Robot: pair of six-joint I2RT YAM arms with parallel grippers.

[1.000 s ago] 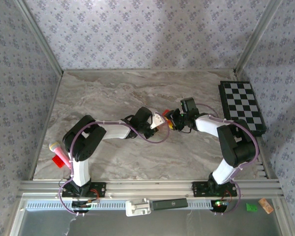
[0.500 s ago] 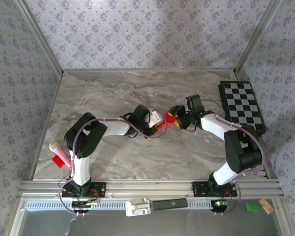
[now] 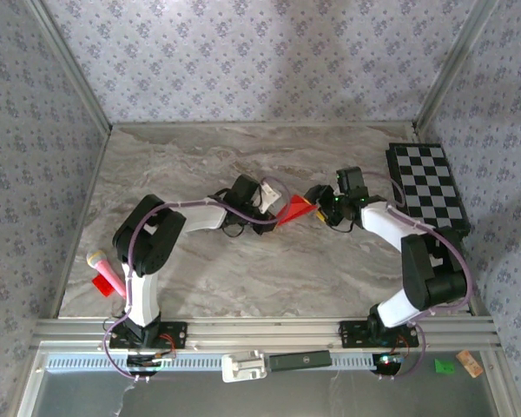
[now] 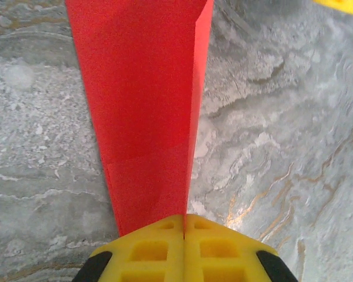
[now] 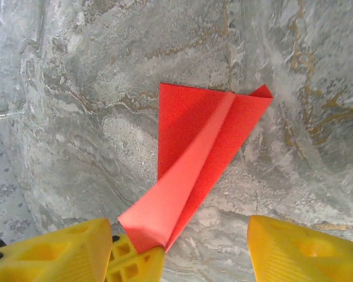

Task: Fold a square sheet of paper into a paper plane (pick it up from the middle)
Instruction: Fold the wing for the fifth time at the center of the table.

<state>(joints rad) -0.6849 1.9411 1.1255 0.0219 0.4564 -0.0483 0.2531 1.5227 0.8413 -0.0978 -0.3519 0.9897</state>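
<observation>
**Operator:** Report station contents, left to right.

**Inspector:** At the near-left edge of the table (image 3: 200, 156), a pink-handled object (image 3: 102, 266) lies across a small red scrap (image 3: 100, 286). At mid-table come the left gripper (image 3: 278, 208), then the paper plane (image 3: 295, 211), then the right gripper (image 3: 319, 207). A chequered board (image 3: 427, 189) lies along the right edge.

**Operator:** Left gripper condition?

**Inspector:** Its fingers (image 4: 147, 252) are fully closed, pressed together on the narrow end of the paper plane. The red paper widens away from them.

**Operator:** Right gripper condition?

**Inspector:** Its fingers (image 5: 300, 252) are spread wide and grip nothing. In the right wrist view, the plane's narrow end lies in the gap between them.

**Operator:** Plane position?

**Inspector:** It is at mid-table, between the two grippers, with one sharp crease running along its length. I cannot tell whether its wide end rests on the table.
</observation>
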